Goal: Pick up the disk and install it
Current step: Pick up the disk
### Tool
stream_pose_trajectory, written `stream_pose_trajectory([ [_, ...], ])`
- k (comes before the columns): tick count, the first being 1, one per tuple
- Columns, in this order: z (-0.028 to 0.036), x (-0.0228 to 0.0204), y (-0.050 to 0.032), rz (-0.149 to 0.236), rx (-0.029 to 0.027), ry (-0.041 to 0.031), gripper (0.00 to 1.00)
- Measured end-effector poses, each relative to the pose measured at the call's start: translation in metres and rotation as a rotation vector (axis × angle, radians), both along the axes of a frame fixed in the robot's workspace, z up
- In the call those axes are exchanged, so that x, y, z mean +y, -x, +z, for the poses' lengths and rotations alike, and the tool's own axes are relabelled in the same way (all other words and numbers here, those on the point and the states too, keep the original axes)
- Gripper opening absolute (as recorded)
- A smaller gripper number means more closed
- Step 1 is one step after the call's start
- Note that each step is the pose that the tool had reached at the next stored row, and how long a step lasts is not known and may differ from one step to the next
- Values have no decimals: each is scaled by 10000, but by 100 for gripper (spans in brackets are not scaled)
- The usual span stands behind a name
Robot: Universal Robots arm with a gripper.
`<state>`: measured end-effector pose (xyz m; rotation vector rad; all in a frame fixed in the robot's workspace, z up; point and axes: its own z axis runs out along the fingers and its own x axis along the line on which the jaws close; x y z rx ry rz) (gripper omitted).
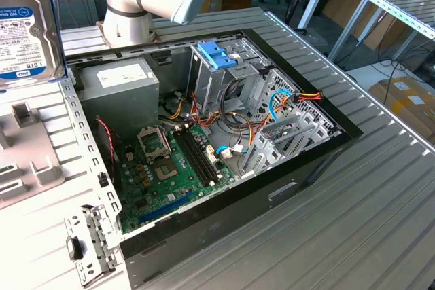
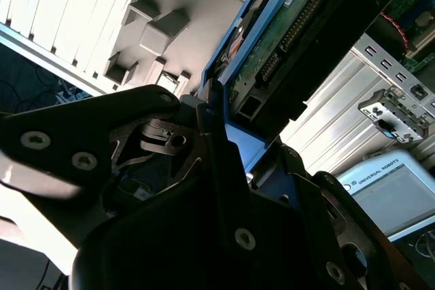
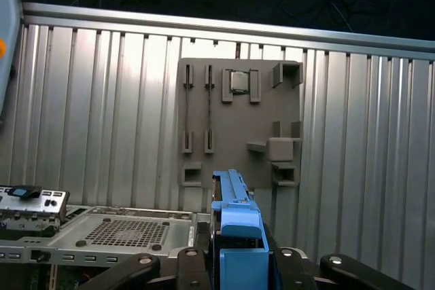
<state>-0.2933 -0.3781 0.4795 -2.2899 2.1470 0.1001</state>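
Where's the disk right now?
The disk is at the exterior view's upper left, above the grey plate; in both wrist views the pincer clamps it.

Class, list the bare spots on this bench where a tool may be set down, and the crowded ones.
Bare: the ribbed table on the exterior view's right of the case. Crowded: inside the case, cables crowd the drive cage; the fixture takes the table on the exterior view's left.

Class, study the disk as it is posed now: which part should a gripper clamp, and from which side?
Clamp the disk across its two broad flat faces, coming in from a narrow edge. Edge-on it is a thin slab, which the gripper spans this way now.
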Motion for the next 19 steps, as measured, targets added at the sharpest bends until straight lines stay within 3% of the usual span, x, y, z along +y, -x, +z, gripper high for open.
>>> stream_pose_trajectory([
  [19, -14, -36, -95, 0, 0, 0, 37],
])
